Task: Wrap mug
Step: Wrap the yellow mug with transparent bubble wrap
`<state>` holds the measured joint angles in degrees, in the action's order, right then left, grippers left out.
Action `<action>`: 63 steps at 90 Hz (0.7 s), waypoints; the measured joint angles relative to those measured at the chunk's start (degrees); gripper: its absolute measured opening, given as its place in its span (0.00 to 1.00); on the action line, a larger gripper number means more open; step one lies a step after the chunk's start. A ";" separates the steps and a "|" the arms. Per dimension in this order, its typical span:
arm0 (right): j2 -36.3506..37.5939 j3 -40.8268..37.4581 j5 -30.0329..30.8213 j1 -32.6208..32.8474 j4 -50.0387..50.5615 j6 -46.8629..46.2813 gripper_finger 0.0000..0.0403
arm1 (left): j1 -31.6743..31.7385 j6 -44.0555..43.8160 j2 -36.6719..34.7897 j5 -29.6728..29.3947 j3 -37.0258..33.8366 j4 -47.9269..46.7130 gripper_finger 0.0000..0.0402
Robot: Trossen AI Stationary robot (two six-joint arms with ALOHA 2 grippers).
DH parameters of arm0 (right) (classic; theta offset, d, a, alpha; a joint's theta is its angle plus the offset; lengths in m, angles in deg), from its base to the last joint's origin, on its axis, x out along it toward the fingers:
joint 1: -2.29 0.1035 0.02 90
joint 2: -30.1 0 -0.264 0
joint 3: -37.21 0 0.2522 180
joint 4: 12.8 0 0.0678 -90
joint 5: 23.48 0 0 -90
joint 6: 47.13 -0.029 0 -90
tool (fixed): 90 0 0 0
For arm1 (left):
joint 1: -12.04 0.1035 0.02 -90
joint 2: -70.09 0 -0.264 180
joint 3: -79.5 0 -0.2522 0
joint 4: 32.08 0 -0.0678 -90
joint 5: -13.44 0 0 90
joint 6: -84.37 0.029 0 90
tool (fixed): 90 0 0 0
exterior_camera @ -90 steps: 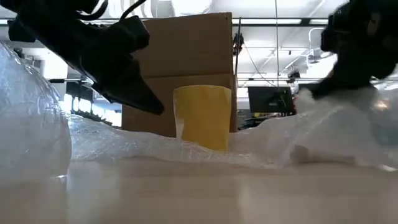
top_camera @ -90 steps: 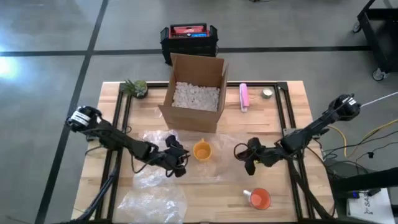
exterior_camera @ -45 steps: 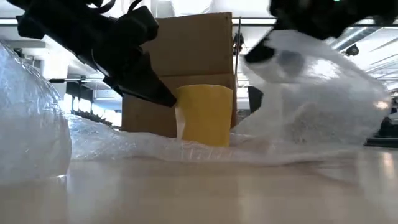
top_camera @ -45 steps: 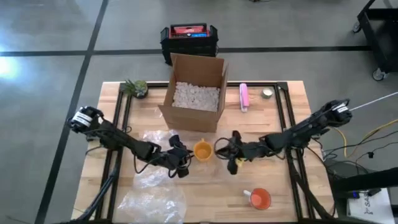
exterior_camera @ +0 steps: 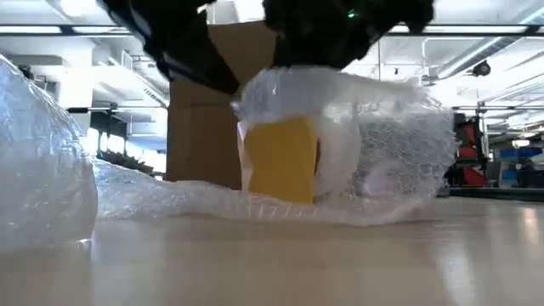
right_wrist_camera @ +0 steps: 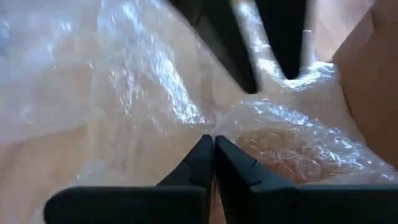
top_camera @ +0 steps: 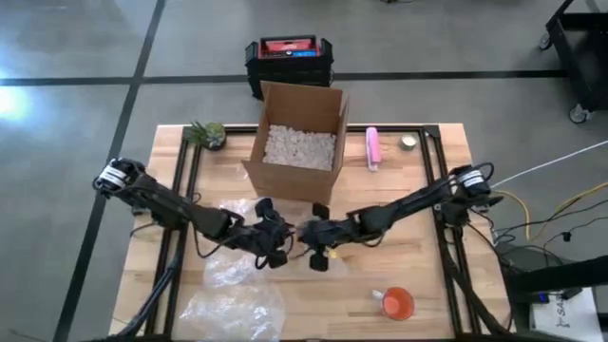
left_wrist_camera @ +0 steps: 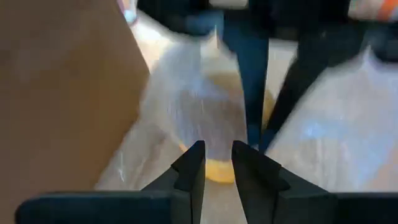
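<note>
The right end effector point(top_camera: 316, 237) has moved from the right side of the counter across to the yellow mug point(exterior_camera: 280, 160), pulling the bubble wrap point(exterior_camera: 374, 153) over it. The mug is now covered from above, beside the left end effector point(top_camera: 275, 237).

Even, bright overhead light fills the high view, with soft shadows under the arms on the table point(top_camera: 446, 152). In the low view, ceiling strip lights backlight the scene, leaving the arms as dark silhouettes, and the near tabletop is out of focus. Both wrist views are motion-blurred, with glare on the bubble wrap point(right_wrist_camera: 143, 93).
</note>
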<state>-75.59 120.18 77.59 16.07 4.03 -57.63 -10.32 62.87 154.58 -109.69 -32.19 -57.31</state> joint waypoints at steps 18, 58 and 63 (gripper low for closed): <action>-2.40 3.77 -0.03 -0.06 2.46 1.06 0.00 | 0.86 0.06 1.67 -0.37 -2.57 3.29 0.16; -1.68 9.62 -1.15 -0.43 12.46 -2.94 0.00 | 1.47 -0.95 7.74 -1.53 -4.40 10.84 0.16; -0.95 11.46 -1.22 -0.45 17.30 -3.48 0.02 | 1.48 -1.04 7.70 -1.47 -4.40 10.86 0.16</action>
<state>-76.55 131.64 76.38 15.61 21.33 -61.10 -8.84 61.83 162.28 -111.16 -36.59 -46.45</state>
